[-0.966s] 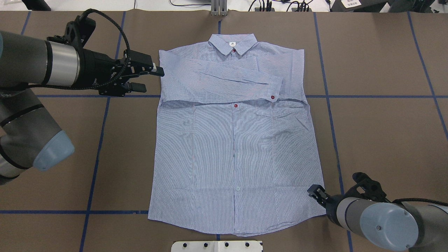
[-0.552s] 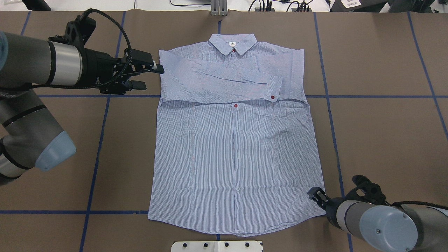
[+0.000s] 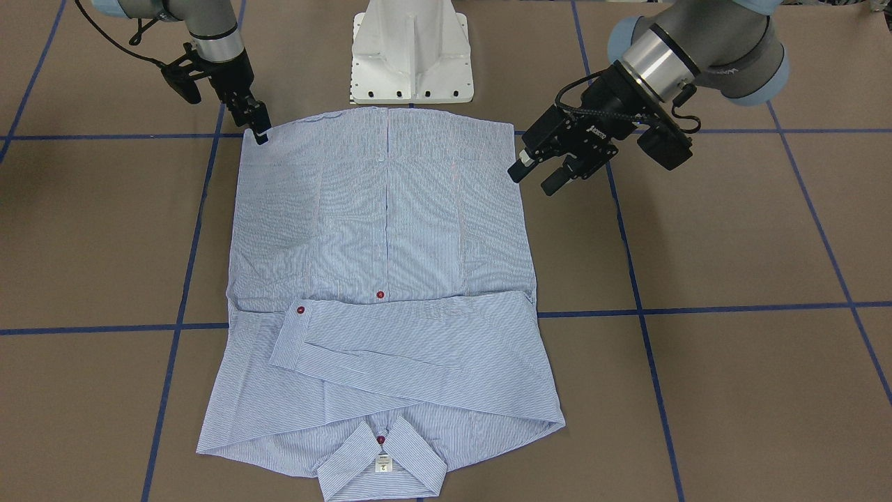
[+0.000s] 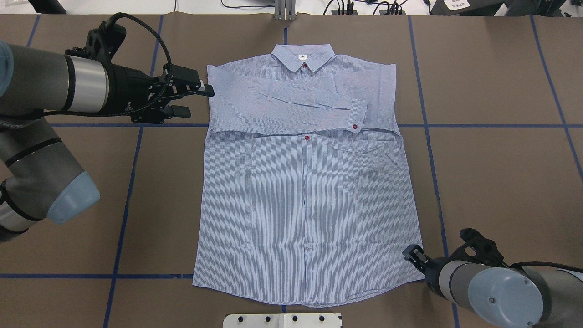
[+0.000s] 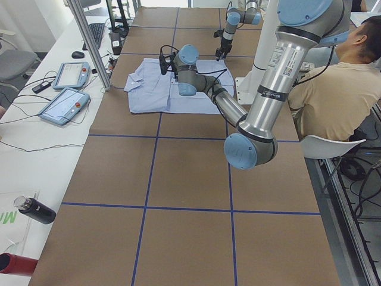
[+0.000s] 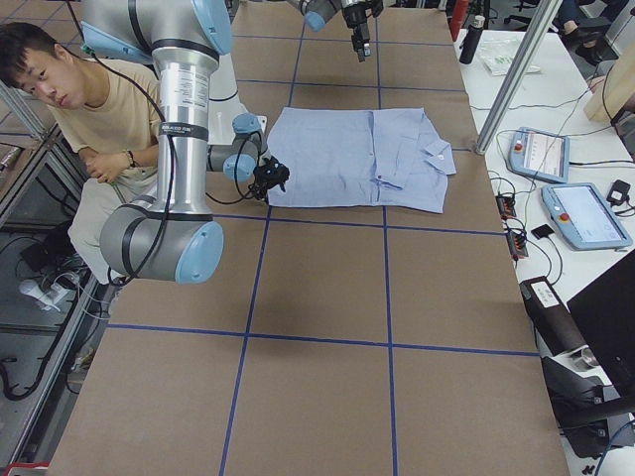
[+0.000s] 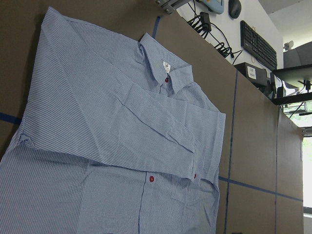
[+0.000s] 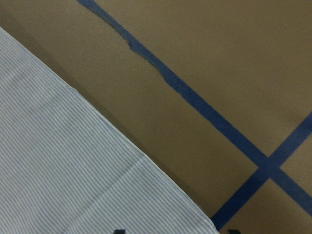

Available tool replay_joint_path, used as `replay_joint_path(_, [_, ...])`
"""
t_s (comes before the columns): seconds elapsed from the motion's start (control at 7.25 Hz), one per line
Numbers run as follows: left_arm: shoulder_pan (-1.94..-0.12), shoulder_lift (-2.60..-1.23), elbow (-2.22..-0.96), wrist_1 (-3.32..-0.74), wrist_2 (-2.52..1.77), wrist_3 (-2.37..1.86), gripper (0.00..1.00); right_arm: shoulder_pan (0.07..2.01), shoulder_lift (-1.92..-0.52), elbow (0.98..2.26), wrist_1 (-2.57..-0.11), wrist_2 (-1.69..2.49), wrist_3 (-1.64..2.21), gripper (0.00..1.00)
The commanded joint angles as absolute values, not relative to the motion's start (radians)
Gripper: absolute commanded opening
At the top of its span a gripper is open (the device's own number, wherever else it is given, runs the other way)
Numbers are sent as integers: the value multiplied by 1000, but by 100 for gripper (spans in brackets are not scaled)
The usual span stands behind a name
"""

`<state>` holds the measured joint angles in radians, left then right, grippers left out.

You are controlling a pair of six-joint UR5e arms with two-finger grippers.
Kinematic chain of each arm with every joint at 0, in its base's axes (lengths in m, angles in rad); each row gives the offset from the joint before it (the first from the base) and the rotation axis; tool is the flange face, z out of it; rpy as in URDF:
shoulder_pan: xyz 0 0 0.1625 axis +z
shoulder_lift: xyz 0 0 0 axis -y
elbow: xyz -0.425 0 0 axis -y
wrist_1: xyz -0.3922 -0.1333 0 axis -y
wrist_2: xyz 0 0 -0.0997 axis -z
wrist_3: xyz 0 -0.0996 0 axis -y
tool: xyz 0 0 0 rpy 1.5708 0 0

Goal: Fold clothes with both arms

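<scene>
Brown tabletop [image 4: 478, 159], striped shirt [image 4: 305, 196] lying flat in the middle, sleeves folded across. The left hand [image 4: 200, 101] is open beside its shoulder, and the right hand [image 3: 258, 129] looks open at a hem corner. Thin, floppy cotton, so I'd pinch the corners.

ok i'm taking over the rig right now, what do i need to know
Left gripper: open, empty, raised near the shoulder of the light blue-and-white striped button-up shirt.
Right gripper: appears open, low at the shirt's near hem corner, gripping nothing.
Shirt lies flat, front up, on the brown table, collar away from the robot.
Done: sleeves folded across the chest.
Left: grip and fold the body.
</scene>
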<state>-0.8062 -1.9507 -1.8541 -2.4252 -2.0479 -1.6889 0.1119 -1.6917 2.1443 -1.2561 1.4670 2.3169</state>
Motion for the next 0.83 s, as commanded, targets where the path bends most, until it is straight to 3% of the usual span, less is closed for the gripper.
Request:
replay_joint_path(0.0, [-805, -1951, -1855, -2425, -2048, -1689, 85, 113, -1692, 2135, -1256, 1470, 2318, 74])
replay_joint_path(0.41, [-805, -1950, -1855, -2425, -2046, -1689, 85, 112, -1690, 2132, -1256, 1479, 2316, 72])
replay_joint_path(0.69, [-804, -1950, -1855, -2425, -2046, -1689, 85, 112, -1690, 2131, -1256, 1477, 2316, 65])
